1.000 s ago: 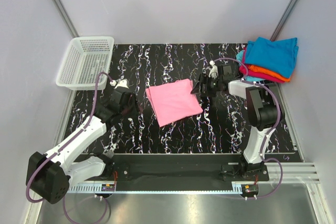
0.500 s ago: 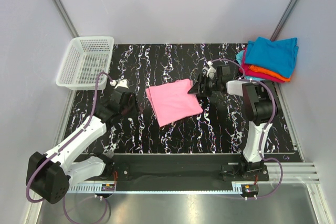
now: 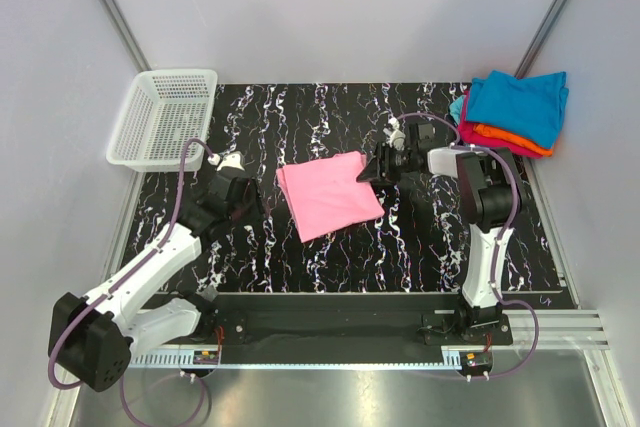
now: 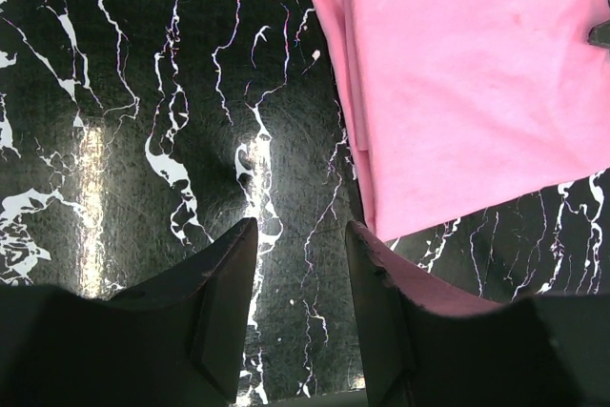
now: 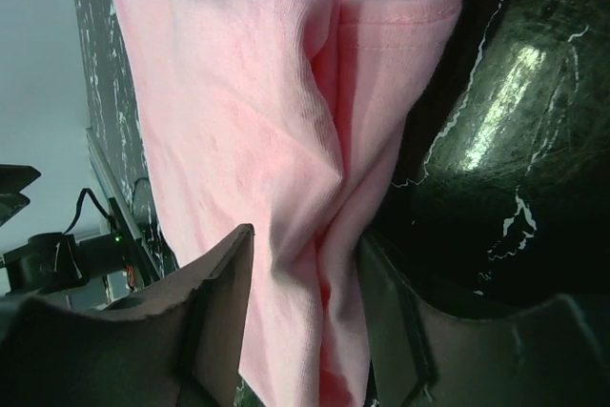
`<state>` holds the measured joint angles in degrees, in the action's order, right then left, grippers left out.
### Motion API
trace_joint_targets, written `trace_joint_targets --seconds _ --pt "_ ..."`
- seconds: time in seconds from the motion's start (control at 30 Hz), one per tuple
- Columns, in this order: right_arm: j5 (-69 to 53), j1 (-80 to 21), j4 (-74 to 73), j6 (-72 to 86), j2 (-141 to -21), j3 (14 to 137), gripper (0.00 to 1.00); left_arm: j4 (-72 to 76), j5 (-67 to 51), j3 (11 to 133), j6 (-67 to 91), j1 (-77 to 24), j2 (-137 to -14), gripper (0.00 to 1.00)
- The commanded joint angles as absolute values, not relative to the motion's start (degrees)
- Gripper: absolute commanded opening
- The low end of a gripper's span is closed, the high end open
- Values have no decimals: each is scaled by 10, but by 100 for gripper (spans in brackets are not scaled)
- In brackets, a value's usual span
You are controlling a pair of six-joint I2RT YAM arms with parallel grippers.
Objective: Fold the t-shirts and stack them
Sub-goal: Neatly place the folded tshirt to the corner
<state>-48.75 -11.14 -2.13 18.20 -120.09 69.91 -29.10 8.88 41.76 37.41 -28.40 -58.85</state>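
Straddling the pink shirt's (image 5: 238,121) fold, our right gripper (image 5: 305,240) needed every layer between its fingers; we couldn't tell if it gripped. Left gripper (image 4: 300,226) stood spread, empty.

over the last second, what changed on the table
The right gripper slid left onto the pink t-shirt at its right edge, and its jaws narrowed onto a fold of the cloth. The left gripper stayed open to the left of the shirt, holding nothing. The shirt's spread, the stack of folded shirts and the basket did not visibly shift.
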Motion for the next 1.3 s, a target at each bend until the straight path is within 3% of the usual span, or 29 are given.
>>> trace_joint_targets --seconds 0.0,0.13,0.17,0.8,1.0,1.27 --pt "-458 -127 -114 140 -1233 707 54 -278 104 418 364 -284 -577 47" --pt "-449 -129 -131 135 -1231 715 16 -278 104 419 364 -284 -576 47" --pt "-442 -129 -134 136 -1228 714 0 -278 103 420 364 -285 -575 47" --pt "-32 -129 -324 101 -973 724 0 -278 103 415 363 -284 -570 47" --pt "83 -117 -374 76 -952 773 0 -278 104 415 359 -284 -563 47" --pt "127 -65 -396 28 -1003 893 0 -278 93 417 361 -284 -561 47"
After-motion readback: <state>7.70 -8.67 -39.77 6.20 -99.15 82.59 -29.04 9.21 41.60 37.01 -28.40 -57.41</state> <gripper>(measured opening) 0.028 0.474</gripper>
